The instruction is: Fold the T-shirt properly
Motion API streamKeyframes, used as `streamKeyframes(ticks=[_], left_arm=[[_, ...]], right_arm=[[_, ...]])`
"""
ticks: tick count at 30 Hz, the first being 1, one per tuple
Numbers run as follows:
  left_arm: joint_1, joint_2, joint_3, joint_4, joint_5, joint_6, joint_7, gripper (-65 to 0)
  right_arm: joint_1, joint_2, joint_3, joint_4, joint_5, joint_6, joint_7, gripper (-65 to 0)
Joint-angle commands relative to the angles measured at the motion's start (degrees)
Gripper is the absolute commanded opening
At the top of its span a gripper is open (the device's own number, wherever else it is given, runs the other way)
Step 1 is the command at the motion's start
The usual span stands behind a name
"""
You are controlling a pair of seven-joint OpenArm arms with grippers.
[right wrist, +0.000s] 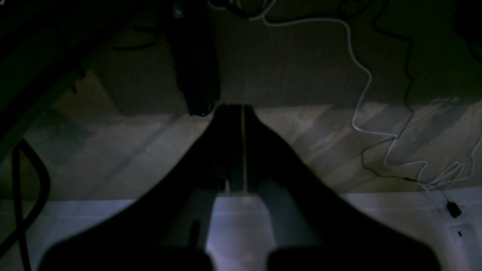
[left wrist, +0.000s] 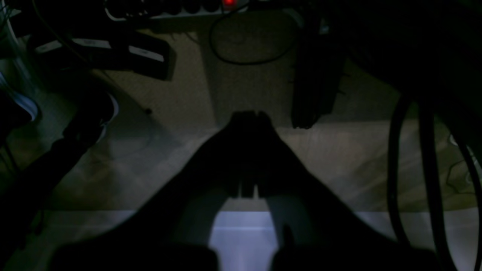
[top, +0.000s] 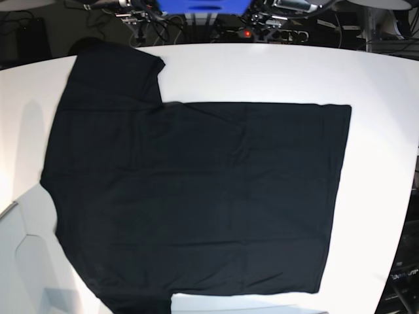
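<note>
**Black T-shirt spread flat, both arms held off the tabletop**

Nearest the base camera, the lower edge of the large black short-sleeved cloth T-shirt runs along the bottom of the view, where one sleeve is cut off by the frame. The garment lies flat and unfolded on the white tabletop, plain side up, covering most of its middle. At the left sits the shoulder end, with the other sleeve reaching up toward the far left corner; the body stretches rightward to the straight hem, which runs down the right side. No print or label is visible. Bare white surface borders the cloth at left, above and at right. Beyond the far edge lies a tangle of dark cables and equipment with a small red light.

Both grippers appear at the top edge of the base view. The right wrist camera looks down past the right fingers, dark and pressed together with only a thin slit between them, holding nothing; below are a dim floor, a white cable and a pale strip of tabletop edge. The left wrist camera shows the left fingers likewise closed and empty, over dim floor with a looped black cable.
</note>
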Motion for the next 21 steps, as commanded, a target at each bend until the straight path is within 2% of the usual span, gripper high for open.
streamKeyframes(ticks=[1,6,13,21], left_arm=[[0.17,-0.21,-0.10,0.12,-0.21,0.17,0.13,-65.0],[0.17,-0.21,-0.10,0.12,-0.21,0.17,0.13,-65.0],[0.17,-0.30,-0.10,0.21,-0.21,0.17,0.04,-65.0],[0.35,-0.39,-0.10,0.21,-0.21,0.17,0.04,-65.0]], right_arm=[[-0.16,-0.14,-0.14,-0.12,0.19,1.11,-0.12,-65.0],[-0.87,-0.14,-0.06,0.06,0.19,1.11,-0.12,-65.0],[-4.56,-0.14,-0.06,6.74,0.19,1.11,-0.56,-65.0],[-5.18,-0.14,-0.14,6.91,0.19,1.11,-0.56,-65.0]])
